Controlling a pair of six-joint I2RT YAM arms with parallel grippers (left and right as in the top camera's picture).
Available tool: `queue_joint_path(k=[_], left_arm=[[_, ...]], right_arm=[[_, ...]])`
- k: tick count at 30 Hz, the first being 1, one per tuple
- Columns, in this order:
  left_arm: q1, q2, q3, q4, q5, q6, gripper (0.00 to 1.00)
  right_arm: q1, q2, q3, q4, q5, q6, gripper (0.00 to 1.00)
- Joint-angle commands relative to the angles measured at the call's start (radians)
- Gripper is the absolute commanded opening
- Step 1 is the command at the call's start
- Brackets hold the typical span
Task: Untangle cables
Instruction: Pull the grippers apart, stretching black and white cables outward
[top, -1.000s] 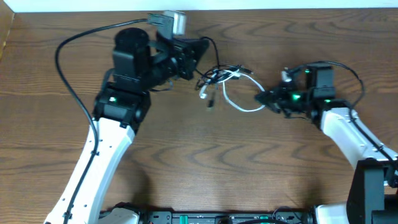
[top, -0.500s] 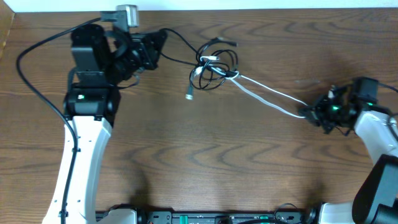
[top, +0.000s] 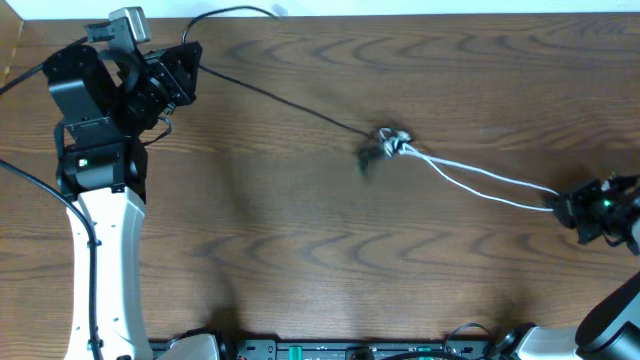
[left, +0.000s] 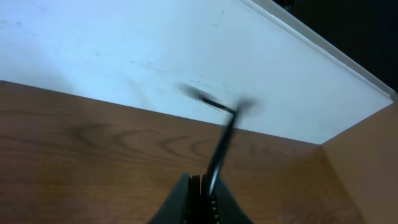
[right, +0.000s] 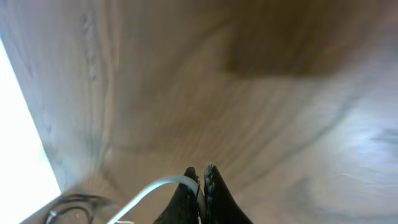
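A black cable (top: 280, 98) runs taut from my left gripper (top: 190, 62) at the far left down to a small tight knot (top: 390, 142) near the table's middle. From that knot a doubled white cable (top: 480, 180) stretches right to my right gripper (top: 556, 203). The left wrist view has the jaws (left: 202, 182) shut on the black cable (left: 221, 146), whose blurred end sticks up past them. In the right wrist view the jaws (right: 200, 172) are shut on the white cable (right: 152, 186), which curves off to the left.
A white wall edge (top: 400, 8) borders the far side of the wooden table (top: 320, 260). The left arm (top: 100, 230) stands along the left side. The held black cable's free end loops over the back edge.
Both grippers have pulled far apart, left going left and right going right. The loose tangle has drawn down into a small tight knot with both cables stretched straight.
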Motion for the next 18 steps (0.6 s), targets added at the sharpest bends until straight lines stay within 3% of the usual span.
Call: queue_joint_path(k=[1, 9, 18], left_arm=[[0.016, -0.025, 0.008, 0.012, -0.038, 0.002, 0.08], [0.027, -0.025, 0.008, 0.011, -0.087, 0.010, 0.08], [0.107, -0.025, 0.008, -0.001, -0.095, 0.053, 0.08]], right_arm=[[-0.035, 0.000, 0.002, -0.005, 0.039, -0.039, 0.01], [-0.080, 0.000, 0.002, -0.003, 0.067, -0.038, 0.01], [-0.238, 0.000, 0.002, -0.020, 0.066, -0.039, 0.01]])
